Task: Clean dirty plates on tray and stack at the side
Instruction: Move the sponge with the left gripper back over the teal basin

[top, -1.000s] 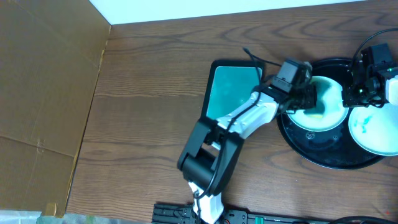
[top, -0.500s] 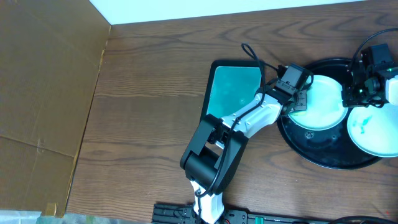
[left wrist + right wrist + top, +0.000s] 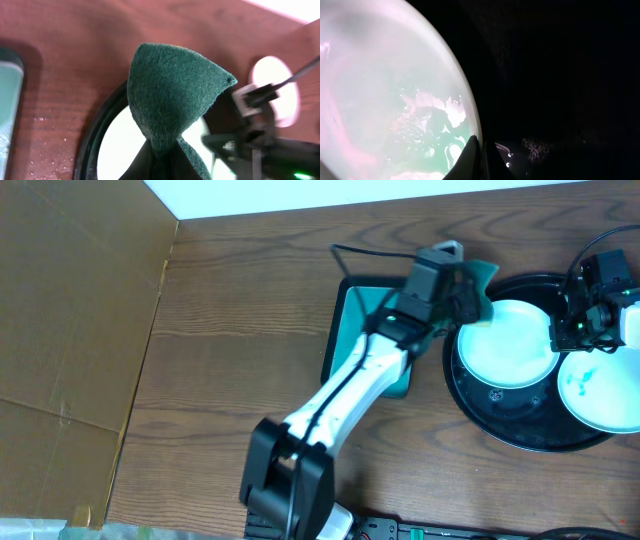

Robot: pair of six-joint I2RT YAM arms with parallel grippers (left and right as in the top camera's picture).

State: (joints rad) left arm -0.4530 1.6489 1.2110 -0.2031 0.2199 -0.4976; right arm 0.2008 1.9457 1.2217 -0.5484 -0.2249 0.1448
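Note:
The black tray lies at the right with white plates on it: one in the middle, one at the front right, cut off by the right edge. My left gripper is shut on a green scouring pad above the tray's far-left rim. In the left wrist view the pad hangs over the tray rim and a plate. My right gripper is shut on the rim of a plate with a teal smear.
A rectangular teal tray with a black rim lies left of the black tray, partly under my left arm. A brown cardboard sheet covers the table's left side. Bare wood lies between them. The table's far edge runs along the top.
My left gripper has lifted the pad off the middle plate and moved it back and left to the tray's far-left rim; the arm has stretched out. The right arm has not moved.

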